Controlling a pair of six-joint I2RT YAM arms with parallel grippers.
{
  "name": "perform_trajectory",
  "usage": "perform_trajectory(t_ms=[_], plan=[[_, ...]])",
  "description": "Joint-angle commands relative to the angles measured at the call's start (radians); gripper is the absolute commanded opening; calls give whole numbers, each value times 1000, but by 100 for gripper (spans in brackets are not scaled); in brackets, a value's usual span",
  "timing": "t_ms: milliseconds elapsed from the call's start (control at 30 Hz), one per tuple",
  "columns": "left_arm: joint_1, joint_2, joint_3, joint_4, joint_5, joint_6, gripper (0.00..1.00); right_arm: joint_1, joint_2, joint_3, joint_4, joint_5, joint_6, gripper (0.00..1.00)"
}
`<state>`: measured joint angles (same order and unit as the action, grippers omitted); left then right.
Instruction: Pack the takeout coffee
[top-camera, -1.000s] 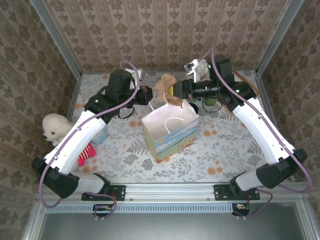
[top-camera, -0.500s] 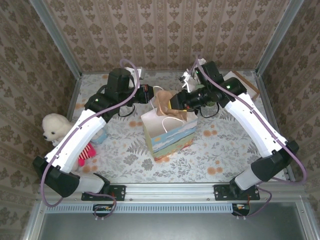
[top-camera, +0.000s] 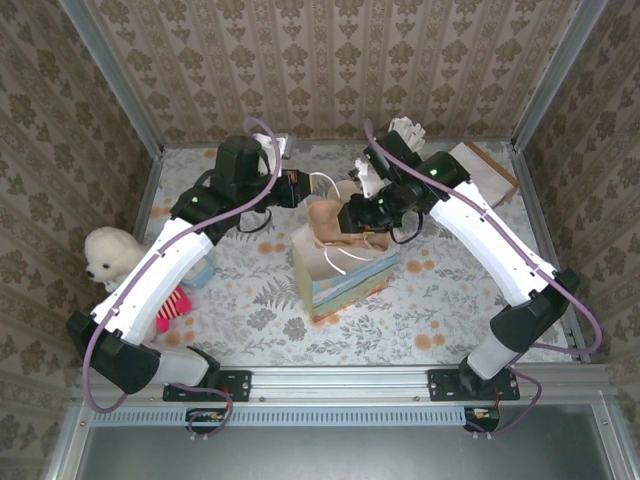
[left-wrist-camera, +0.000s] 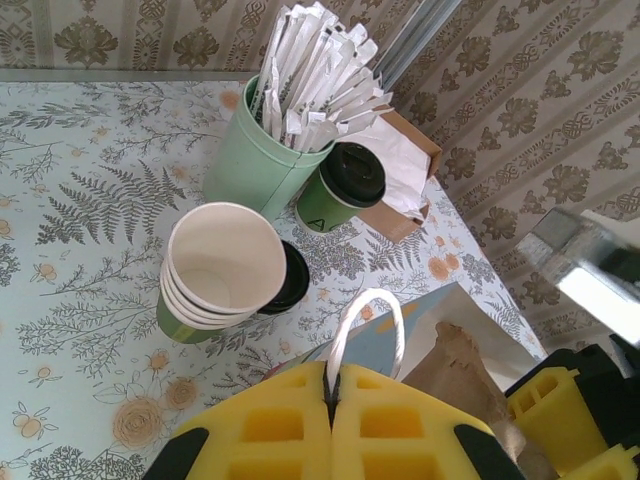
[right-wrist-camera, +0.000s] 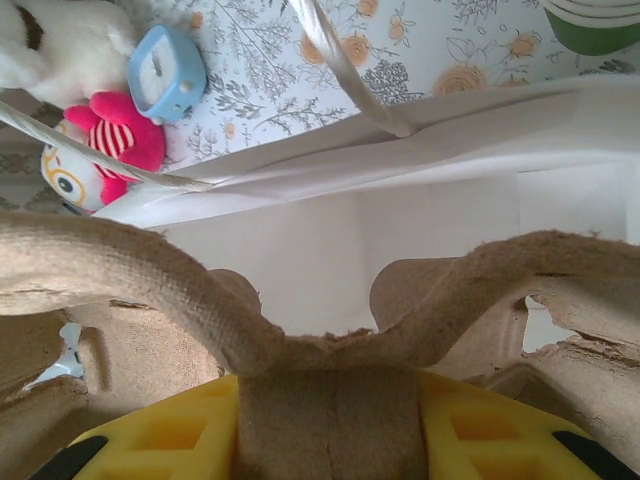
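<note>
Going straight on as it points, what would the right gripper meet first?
Probably the white inside of the paper bag; the right gripper, shut on the cardboard cup carrier, points into its open mouth.

Rough pulp tray (right-wrist-camera: 130, 270), glossy plastic lid (left-wrist-camera: 352, 172)

Left arm (top-camera: 150, 270): rises from the near-left base, slants far and right, and bends at the elbow near the far side.
Left wrist: level, pointing right toward the table's middle.
Left gripper (left-wrist-camera: 330, 425): jaws closed, yellow pads (left-wrist-camera: 400, 430) pressed together, pinching a thin white handle (left-wrist-camera: 362, 305) between them.
Right arm (top-camera: 490, 240): climbs from the near-right base toward the far side, then folds left.
Right wrist: angled left and down.
Right gripper (right-wrist-camera: 330, 435): yellow pads (right-wrist-camera: 160, 440) clamped on the centre strip of a brown carrier (right-wrist-camera: 130, 270).
Spacing: the grippers face each other, near but apart.
</note>
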<state>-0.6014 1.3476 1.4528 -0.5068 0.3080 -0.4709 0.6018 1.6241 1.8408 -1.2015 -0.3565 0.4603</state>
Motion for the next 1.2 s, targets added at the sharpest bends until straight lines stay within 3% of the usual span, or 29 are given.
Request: perform_trajectory(t_ms=[0, 233, 433, 600, 833, 1167], plan=[[8, -5, -5, 27, 23, 35, 0, 16, 18, 35, -69, 93, 17, 18], [18, 18, 27, 14, 38, 93, 0, 45, 47, 44, -141, 148, -5, 17], [17, 51, 55, 38, 131, 139, 0, 84, 84, 78, -180, 249, 11, 16], [17, 97, 105, 2, 140, 141, 0, 120, 102, 78, -189, 356, 21, 15], [34, 101, 118, 11, 160, 109, 0, 126, 110, 49, -165, 388, 25, 11], [71, 99, 131, 1, 232, 129, 0, 136, 111, 40, -196, 486, 57, 13]])
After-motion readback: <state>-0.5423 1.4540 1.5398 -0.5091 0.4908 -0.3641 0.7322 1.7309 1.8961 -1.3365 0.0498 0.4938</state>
